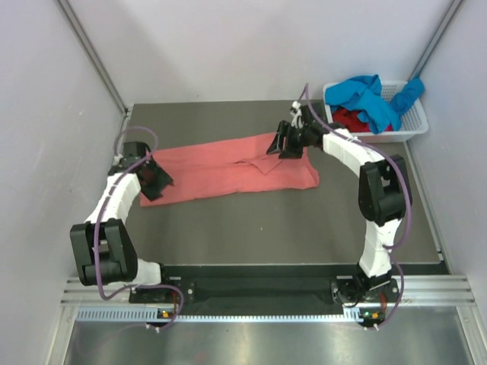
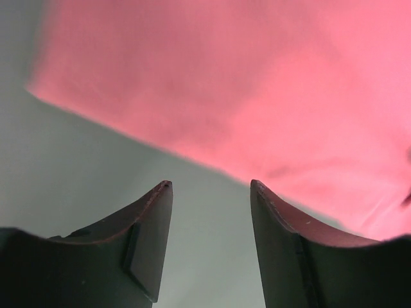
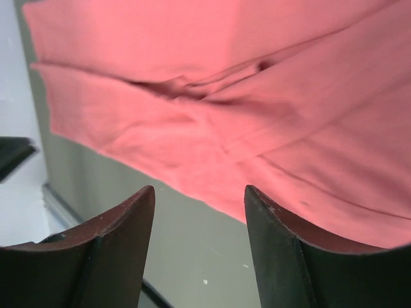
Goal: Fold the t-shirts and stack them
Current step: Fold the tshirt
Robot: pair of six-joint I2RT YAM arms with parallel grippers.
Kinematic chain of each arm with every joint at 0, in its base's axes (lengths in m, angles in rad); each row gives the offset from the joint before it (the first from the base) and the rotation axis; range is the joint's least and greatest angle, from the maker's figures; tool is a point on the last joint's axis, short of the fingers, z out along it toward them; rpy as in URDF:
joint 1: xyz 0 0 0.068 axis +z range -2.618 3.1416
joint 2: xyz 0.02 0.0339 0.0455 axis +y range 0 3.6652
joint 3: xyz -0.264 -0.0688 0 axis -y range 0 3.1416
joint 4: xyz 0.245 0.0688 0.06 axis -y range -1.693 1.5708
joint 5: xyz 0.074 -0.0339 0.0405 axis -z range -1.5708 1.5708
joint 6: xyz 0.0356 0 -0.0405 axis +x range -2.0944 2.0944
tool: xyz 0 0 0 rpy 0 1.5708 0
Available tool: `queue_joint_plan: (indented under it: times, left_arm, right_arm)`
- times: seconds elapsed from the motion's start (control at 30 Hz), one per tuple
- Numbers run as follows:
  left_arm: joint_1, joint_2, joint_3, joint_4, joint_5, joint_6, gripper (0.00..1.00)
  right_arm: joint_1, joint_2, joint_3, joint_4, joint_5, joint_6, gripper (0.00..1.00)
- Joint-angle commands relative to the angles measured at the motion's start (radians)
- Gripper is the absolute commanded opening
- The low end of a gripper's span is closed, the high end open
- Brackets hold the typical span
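- Left gripper [image 1: 156,181]: fingers apart, nothing between them. The left wrist view shows only bare desk [image 1: 289,220] in the gap.
- Right gripper [image 1: 288,143]: fingers apart, holding nothing. The right wrist view shows grey desk in the gap and cloth just past the tips.
- Pink shirt [image 1: 236,171]: lies flat on the desk as a long band, stretched between the two grippers.
- Its left end sits at the left gripper. Its right end reaches a little past the right gripper, on the near side of it.
- Left wrist view: the shirt's edge runs slantwise just ahead of the fingertips [image 2: 166,187]. I cannot tell whether the tips touch the cloth.
- Right wrist view: folds and a seam cross the cloth ahead of the gripper. The shirt's near edge passes just beyond both tips, and the right-hand finger overlaps the cloth in the picture.
- Top view: the right gripper hangs over the far edge of the shirt, where a raised fold shows beside it.
- Basket [image 1: 415,125]: white, slotted, well beyond the right gripper and to its right, at the desk's far corner.
- Blue shirt [image 1: 369,95]: draped across the basket, one end hanging over its right rim.
- Red shirt [image 1: 351,118]: inside the basket, partly under the blue one.
- Both arms bend inward from their bases toward the pink shirt.
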Motion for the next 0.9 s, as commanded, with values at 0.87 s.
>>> queue_joint_plan:
  times: [0.87]
  left_arm:
    - [-0.088, 0.043, 0.104, 0.046, -0.01, 0.283, 0.7]
  right_arm:
    - [-0.057, 0.064, 0.057, -0.017, 0.402, -0.138, 0.76]
